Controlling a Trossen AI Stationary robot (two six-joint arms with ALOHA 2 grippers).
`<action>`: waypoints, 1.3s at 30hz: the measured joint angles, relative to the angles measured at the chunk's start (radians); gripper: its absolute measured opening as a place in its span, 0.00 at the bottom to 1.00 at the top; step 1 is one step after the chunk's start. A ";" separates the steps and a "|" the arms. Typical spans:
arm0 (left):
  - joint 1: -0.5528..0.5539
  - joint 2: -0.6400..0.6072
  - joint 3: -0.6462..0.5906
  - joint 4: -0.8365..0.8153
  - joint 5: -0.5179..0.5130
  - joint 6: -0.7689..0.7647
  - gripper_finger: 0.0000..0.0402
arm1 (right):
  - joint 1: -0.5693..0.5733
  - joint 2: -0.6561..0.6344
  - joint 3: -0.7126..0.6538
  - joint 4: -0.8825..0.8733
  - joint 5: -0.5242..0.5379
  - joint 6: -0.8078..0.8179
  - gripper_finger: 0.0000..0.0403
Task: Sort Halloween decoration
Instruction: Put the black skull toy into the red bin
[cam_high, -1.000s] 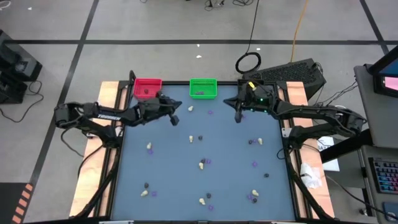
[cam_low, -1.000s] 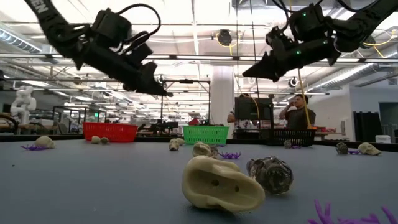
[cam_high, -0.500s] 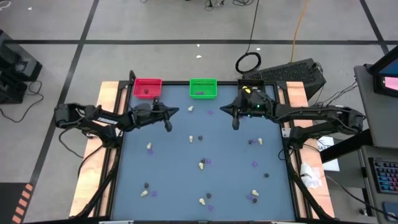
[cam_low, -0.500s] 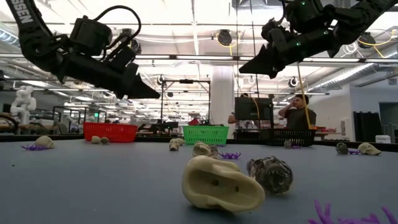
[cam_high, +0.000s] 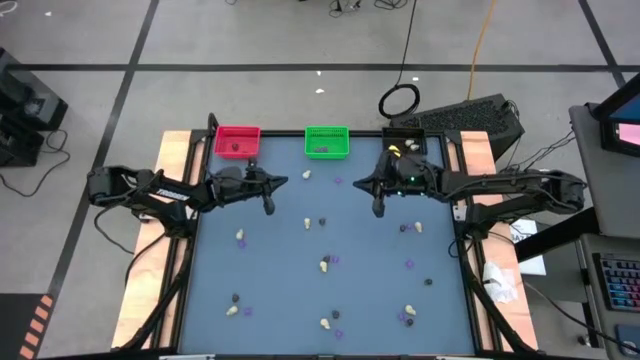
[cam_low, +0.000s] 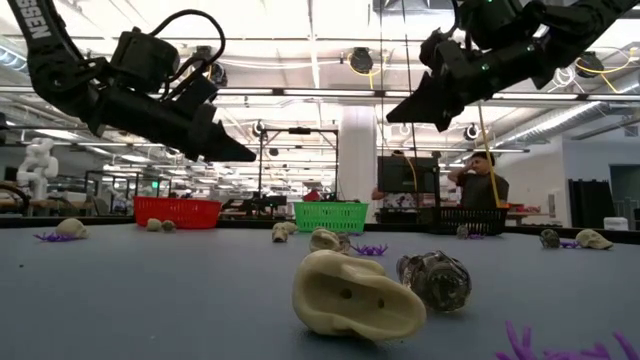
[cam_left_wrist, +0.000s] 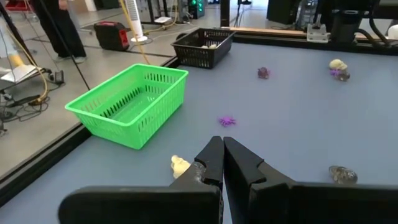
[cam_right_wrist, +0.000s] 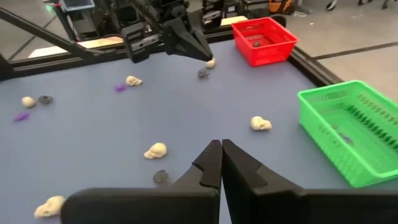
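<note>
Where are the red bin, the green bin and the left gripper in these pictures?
red bin (cam_high: 221, 131): high view, on its rim at the far left corner.
green bin (cam_left_wrist: 165, 103): left wrist view, on its slatted side wall.
left gripper (cam_high: 269, 207): high view, at its shut fingertips.

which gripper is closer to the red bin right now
Left. The left gripper hovers shut just in front of the red bin, slightly toward the table's middle. The right gripper, also shut, hangs past the green bin, far across from it.

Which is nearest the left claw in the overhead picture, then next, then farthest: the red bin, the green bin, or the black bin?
From the left claw:
1. Red bin, back left corner, nearest.
2. Green bin, back middle.
3. Black bin, back right by the right arm, farthest.
</note>
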 joint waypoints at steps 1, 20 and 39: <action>0.000 0.000 0.000 0.000 0.001 0.000 0.02 | 0.008 0.000 0.000 0.000 0.000 0.010 0.00; -0.027 0.000 0.000 -0.001 0.118 0.020 0.02 | 0.185 0.000 0.090 -0.188 0.106 0.117 0.00; -0.027 0.000 0.001 0.000 0.118 0.019 0.02 | 0.283 0.040 0.116 -0.306 0.133 0.164 0.00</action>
